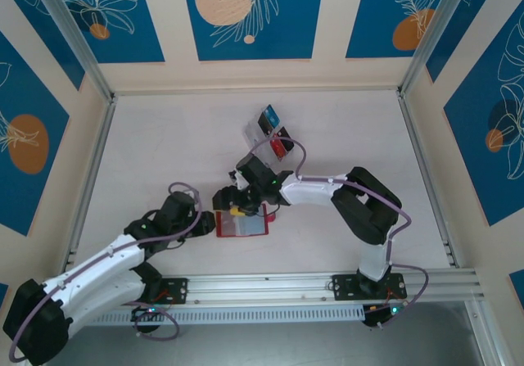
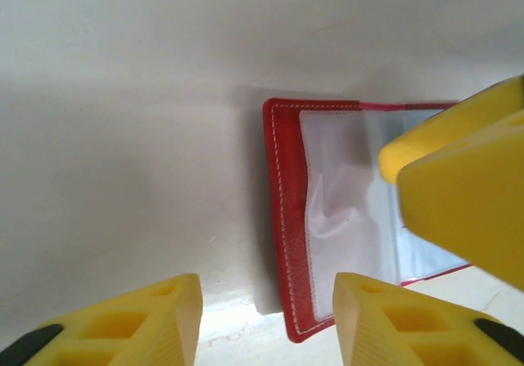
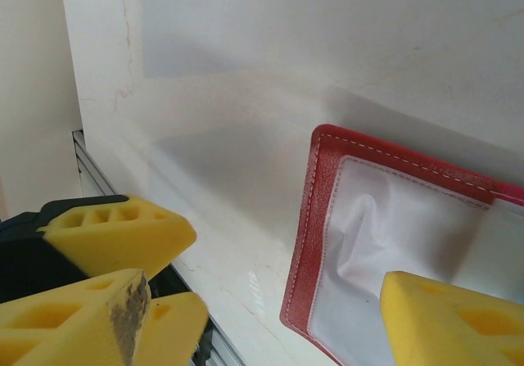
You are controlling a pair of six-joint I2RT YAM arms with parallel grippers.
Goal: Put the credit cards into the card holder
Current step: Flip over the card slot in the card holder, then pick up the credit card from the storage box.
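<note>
Cream walls [image 1: 327, 71] set with blue panels [image 1: 246, 14], each printed with orange discs and white leaf outlines, are seen around a white table [image 1: 164, 153]. Aluminium posts [image 1: 74, 34] are fixed at the two far corners, and a slotted metal rail [image 1: 286, 284] is laid along the near edge, where both arm bases are bolted. The tabletop is matt and faintly scuffed in the wrist views, and soft shadows are cast across it.

From above, the card holder [image 1: 243, 223] is found at about 6 o'clock of the table's centre. It is laid open and flat, its red stitched border framing clear pockets over pale lining. A clear slotted rack [image 1: 262, 135] is placed at about 12 o'clock of the centre, well apart from the holder. The credit cards [image 1: 268, 119] are kept at this rack: a blue and a dark one stood at its far end, and a red one at its 5 o'clock end.

The left gripper [image 2: 266, 321] is held over the holder's left edge with its yellow fingers spread apart, and nothing is clamped between them. The right gripper [image 3: 262, 325] is held just beside it, over the same edge, with its jaws also parted and nothing gripped. One right finger is seen above the clear pocket in the left wrist view.
</note>
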